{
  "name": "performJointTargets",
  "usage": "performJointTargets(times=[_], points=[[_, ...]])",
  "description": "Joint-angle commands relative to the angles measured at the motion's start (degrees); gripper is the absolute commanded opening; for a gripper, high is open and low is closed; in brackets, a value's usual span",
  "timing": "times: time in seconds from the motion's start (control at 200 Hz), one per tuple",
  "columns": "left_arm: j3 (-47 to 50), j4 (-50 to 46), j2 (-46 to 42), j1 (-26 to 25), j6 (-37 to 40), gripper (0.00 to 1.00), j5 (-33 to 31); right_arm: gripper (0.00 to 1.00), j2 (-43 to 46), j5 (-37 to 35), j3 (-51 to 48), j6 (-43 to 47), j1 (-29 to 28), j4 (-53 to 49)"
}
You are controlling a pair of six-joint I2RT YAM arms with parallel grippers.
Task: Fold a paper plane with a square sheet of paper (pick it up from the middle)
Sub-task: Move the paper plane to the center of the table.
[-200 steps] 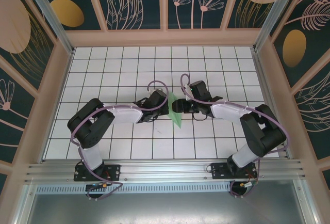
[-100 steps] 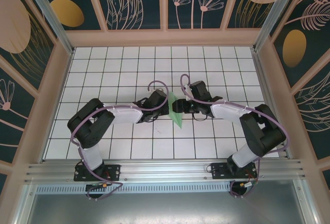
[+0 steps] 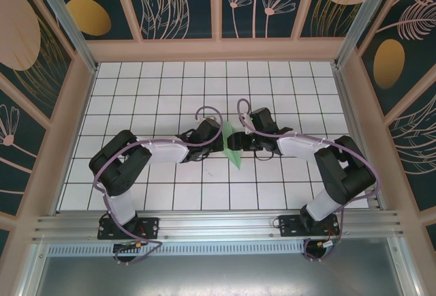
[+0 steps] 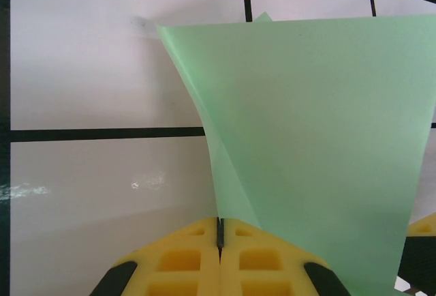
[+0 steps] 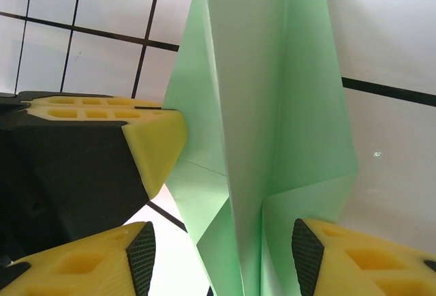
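Your left gripper (image 4: 219, 240) is pressed together on the green sheet of paper (image 4: 320, 139), pinching its edge so the sheet stands up over the middle of the table (image 3: 136, 84). Your right gripper (image 5: 223, 252) is spread, with a pad on either side of the creased fold; I can't tell whether they touch it. Hold the left pinch firm, centre the crease between the right pads, then close squarely so the layers don't skew.
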State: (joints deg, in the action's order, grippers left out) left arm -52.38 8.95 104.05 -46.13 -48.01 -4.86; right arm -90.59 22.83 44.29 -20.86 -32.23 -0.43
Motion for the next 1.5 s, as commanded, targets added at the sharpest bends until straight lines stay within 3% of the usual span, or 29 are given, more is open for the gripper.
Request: performJointTargets(times=[0.0,0.711,0.896,1.036,1.266,1.496], points=[[0.78,1.19,-0.6,0.29,0.42,0.0,0.71,0.58,-0.39,0.91,-0.87,0.57,-0.77,-0.06],[1.14,2.29,-0.25,0.31,-0.81,0.01,1.12,0.42,-5.23,-15.06,0.8,0.83,-6.8,-2.13],[1.74,2.58,-0.81,0.25,-1.78,0.03,0.31,0.3,-8.38,-23.38,3.06,-0.13,-9.05,-5.28],[3.54,4.19,-2.73,0.42,-3.41,0.1,-0.93,0.21,-8.71,-24.74,3.55,-0.76,-9.6,-5.72],[6.63,6.29,-9.17,1.52,-5.77,0.36,-2.43,0.12,-6.91,-30.92,6.87,-1.7,-10.47,-10.34],[9.94,5.61,-17.3,3.06,-5.9,0.4,-7.13,0.13,-7.67,-37.13,10.64,-4.27,-10.45,-16.27]])
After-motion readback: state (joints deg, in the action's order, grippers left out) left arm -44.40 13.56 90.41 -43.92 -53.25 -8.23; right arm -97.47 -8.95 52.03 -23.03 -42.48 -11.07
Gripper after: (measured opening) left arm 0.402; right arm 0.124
